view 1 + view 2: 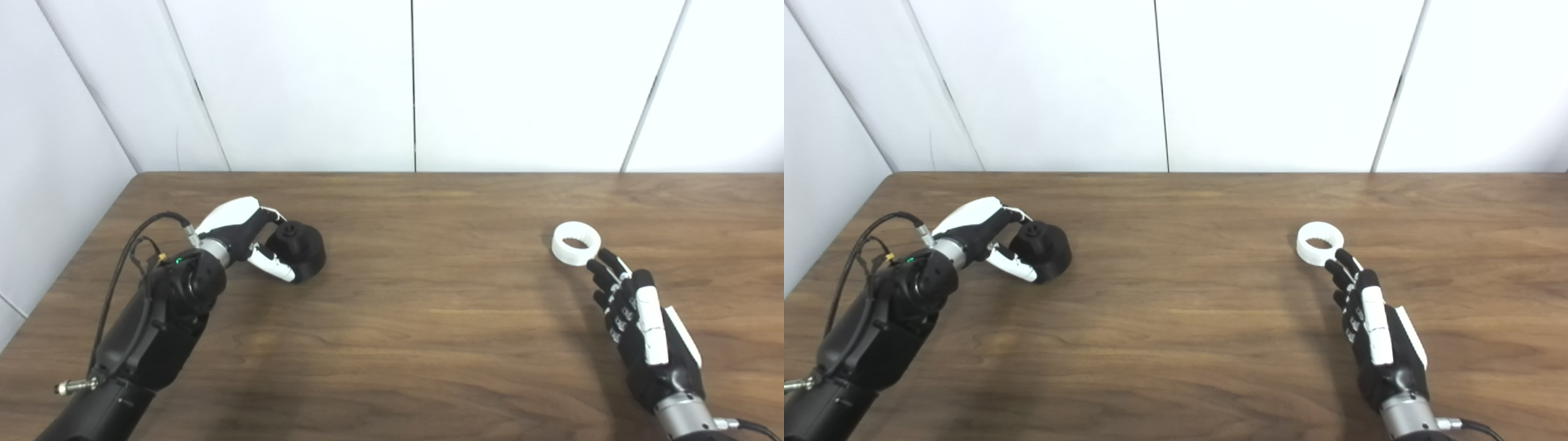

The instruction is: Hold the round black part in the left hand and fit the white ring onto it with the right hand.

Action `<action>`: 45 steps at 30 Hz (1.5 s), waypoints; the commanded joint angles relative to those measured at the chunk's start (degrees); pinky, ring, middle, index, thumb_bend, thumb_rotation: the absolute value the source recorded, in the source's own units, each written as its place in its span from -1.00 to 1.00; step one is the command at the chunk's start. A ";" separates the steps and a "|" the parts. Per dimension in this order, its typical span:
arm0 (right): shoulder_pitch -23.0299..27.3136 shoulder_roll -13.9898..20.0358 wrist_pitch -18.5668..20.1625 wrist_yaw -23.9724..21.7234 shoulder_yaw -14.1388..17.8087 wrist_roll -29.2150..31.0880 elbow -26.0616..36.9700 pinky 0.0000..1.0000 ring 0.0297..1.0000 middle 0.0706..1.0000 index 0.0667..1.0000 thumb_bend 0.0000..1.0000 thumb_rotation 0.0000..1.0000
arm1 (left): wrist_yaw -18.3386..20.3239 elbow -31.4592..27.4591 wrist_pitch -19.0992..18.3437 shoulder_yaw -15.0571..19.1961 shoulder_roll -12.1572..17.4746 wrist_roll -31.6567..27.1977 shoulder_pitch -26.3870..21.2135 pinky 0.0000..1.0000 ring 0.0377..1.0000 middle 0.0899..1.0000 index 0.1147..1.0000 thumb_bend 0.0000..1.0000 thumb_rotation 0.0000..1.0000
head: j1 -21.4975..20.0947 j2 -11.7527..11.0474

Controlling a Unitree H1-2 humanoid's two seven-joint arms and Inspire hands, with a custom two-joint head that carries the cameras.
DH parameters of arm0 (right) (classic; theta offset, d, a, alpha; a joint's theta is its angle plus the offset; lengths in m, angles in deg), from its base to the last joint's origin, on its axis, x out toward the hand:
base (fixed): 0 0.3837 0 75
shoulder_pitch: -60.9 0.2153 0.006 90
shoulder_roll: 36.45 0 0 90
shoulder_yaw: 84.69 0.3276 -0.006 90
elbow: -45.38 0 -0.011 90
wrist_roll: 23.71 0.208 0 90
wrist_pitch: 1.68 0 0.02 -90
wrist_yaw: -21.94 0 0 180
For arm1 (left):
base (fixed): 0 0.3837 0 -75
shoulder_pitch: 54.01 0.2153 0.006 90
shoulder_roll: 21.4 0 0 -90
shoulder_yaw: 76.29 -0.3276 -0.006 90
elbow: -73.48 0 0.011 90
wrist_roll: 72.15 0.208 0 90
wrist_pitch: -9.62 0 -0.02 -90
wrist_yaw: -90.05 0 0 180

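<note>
Left robot hand (pixel 245 236) curled around round black part (pixel 298 250) on counter (pixel 416 306), far left; right robot hand (pixel 637 318) released, fingertips (pixel 597 264) just short of white ring (pixel 576 244) lying flat directly ahead.

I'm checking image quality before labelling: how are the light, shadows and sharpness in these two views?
Left eye view: even, soft light, only faint shadows on the table under the arms; the white ring is a little washed out, its inner teeth soft. Right eye view: same light; the round black part is dark with scant surface detail; the pale wall is bright, without harsh glare.
</note>
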 commanded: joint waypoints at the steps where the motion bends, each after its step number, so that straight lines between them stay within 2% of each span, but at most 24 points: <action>1: -1.22 1.31 -1.70 -0.98 -0.27 0.49 2.09 1.00 0.97 0.83 0.86 0.20 1.00 | -2.24 0.01 1.50 0.88 1.17 0.15 -2.37 0.74 1.00 0.81 0.27 0.56 -0.52 | 0.04 0.01; 25: -0.19 1.45 -0.29 -1.37 -0.06 1.00 2.59 1.00 0.99 0.85 0.88 0.20 1.00 | -2.97 -0.85 1.87 1.04 0.74 -0.28 -1.25 0.75 0.95 0.76 0.19 0.61 -0.63 | 0.10 0.41; 39: -0.24 1.36 0.48 -1.25 -0.04 0.90 3.10 1.00 0.99 0.84 0.87 0.20 1.00 | 0.54 -4.66 0.55 -0.70 0.83 -0.78 0.38 0.69 0.97 0.81 0.23 0.62 -0.59 | -0.02 0.71; 45: -0.28 1.28 0.23 -1.25 -0.17 0.76 2.95 1.00 0.97 0.83 0.87 0.20 1.00 | 1.81 -7.53 -0.16 -2.15 0.66 -0.11 1.47 0.78 0.98 0.80 0.23 0.64 -0.59 | -0.04 0.87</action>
